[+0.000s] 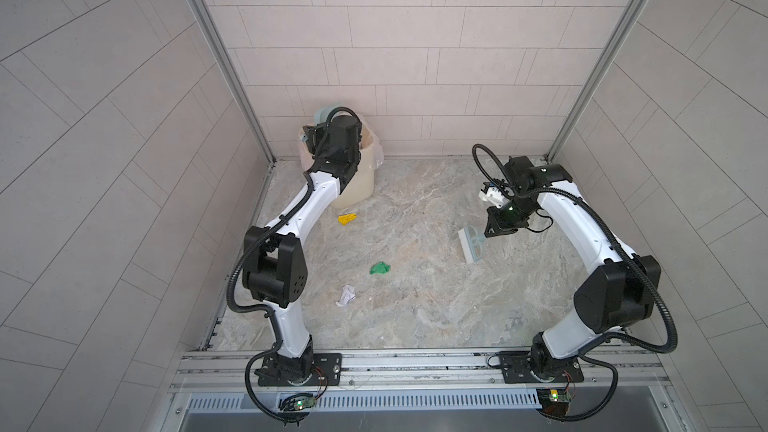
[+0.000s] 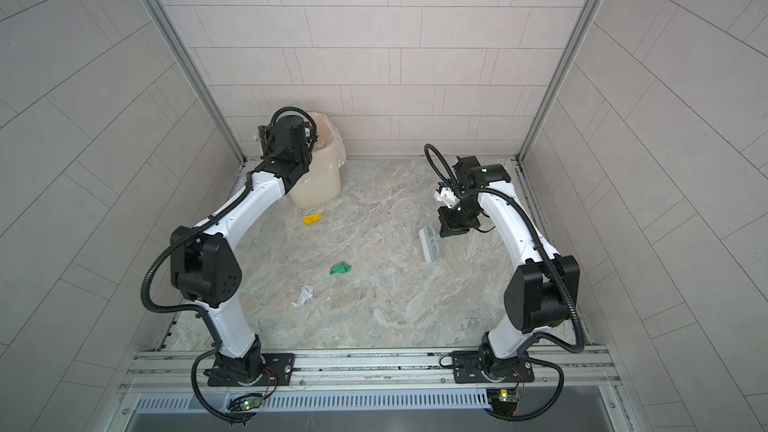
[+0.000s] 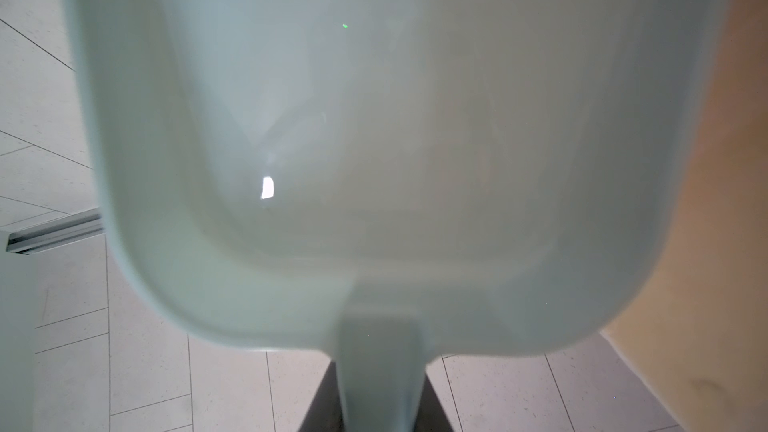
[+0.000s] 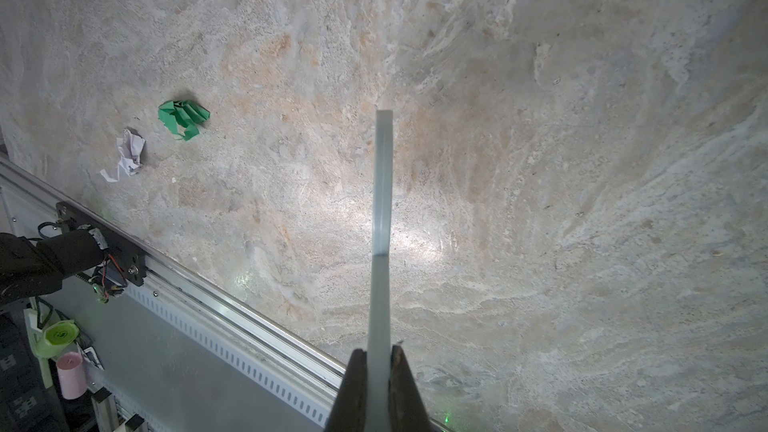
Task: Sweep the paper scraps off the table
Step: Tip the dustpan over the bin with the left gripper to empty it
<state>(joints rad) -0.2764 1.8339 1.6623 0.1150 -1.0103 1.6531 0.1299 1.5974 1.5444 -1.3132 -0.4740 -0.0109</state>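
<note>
The right gripper [image 4: 379,357] is clamped tight on the brush [image 4: 382,184] handle, the paper scraps [image 4: 183,118] lying on the table [image 4: 540,160] well off beyond its bristles; the left gripper [image 3: 380,409] pinches the dustpan [image 3: 374,139] up by the bin [image 3: 706,243]; sweeping now, panless, could scatter them.

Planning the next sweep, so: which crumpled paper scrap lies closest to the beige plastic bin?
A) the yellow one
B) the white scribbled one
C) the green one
A: in both top views the yellow crumpled paper scrap lies right by the beige plastic bin; the green crumpled scrap and the white scribbled scrap lie much farther off.
</note>
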